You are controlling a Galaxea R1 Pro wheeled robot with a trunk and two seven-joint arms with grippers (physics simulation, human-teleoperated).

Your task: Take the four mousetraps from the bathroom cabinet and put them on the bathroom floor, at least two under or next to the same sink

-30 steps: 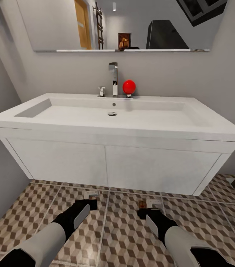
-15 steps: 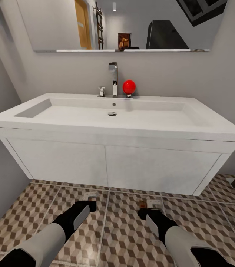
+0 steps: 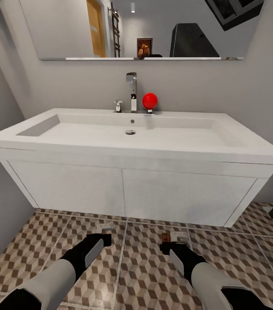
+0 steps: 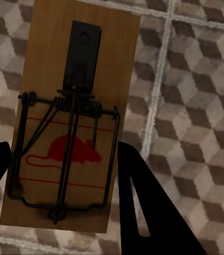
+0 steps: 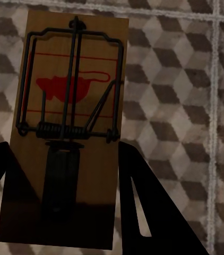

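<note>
Two flat wooden mousetraps with black wire springs are seen, one clamped between the left gripper's fingers, the other by the right gripper, above the cube-patterned bathroom floor before the white sink.

A home bathroom: a wide white sink with a chrome tap sits on a white two-door vanity against a grey wall, a long mirror hangs above it, and the bathroom floor nearby is cube-patterned tile.
</note>
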